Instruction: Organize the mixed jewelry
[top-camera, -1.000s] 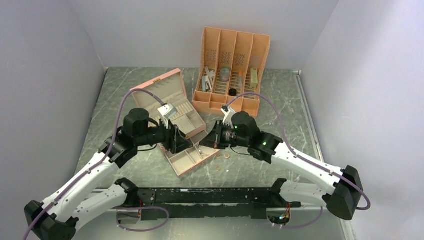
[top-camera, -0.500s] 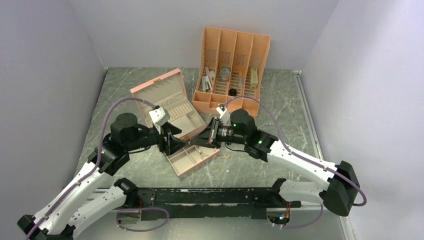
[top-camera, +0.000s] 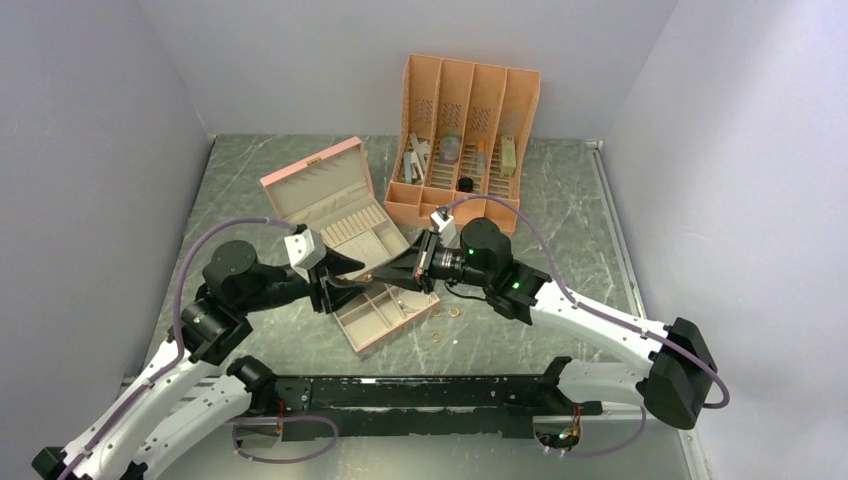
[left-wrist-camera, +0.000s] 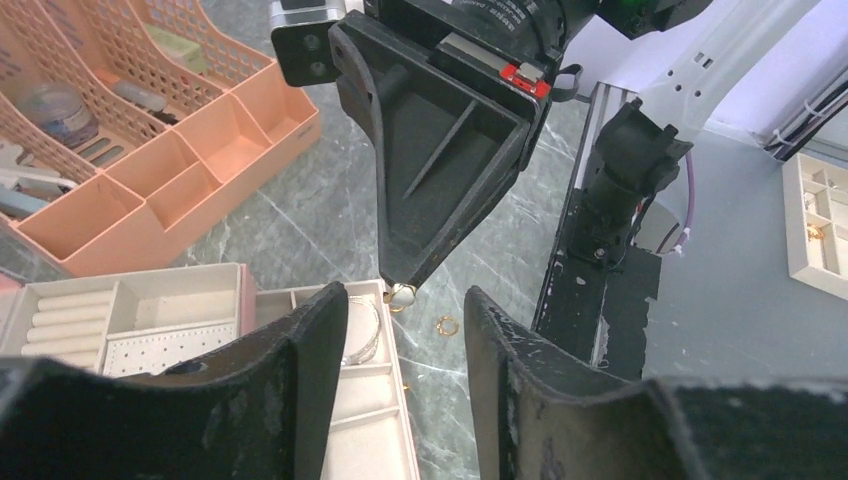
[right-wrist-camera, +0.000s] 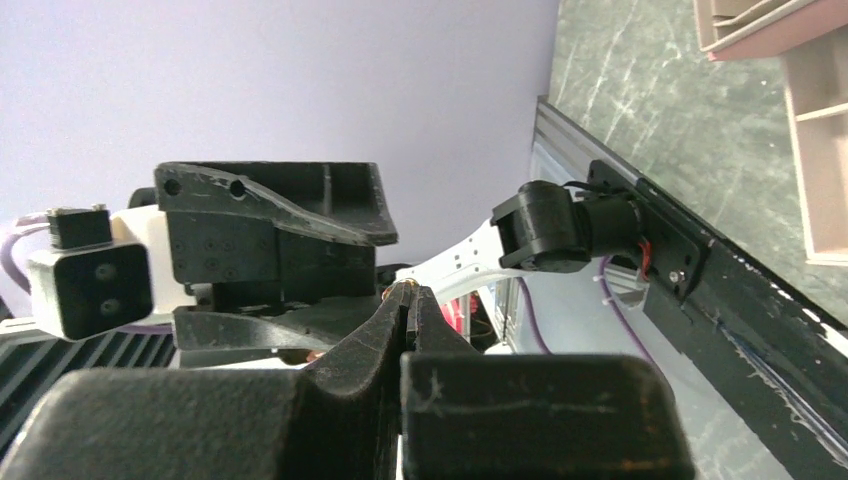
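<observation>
Right jaws pinch gold piece (left-wrist-camera: 402, 294) at tips | left jaws apart, piece ahead of their gap

Pinched at the closed tips of my right gripper (left-wrist-camera: 399, 285), a gold piece (left-wrist-camera: 403, 294) hangs at the centre of the left wrist view. It is a shiny speck, pale at its end. Just left of it a thin hoop (left-wrist-camera: 379, 328) lies flat in a cream tray (left-wrist-camera: 330, 440) compartment. In the top view three gold rings lie flat on the dark table (top-camera: 560, 215), just right of centre. The first ring (top-camera: 437, 312) and second ring (top-camera: 455, 313) sit side by side, the third ring (top-camera: 441, 336) below them and apart.
</observation>
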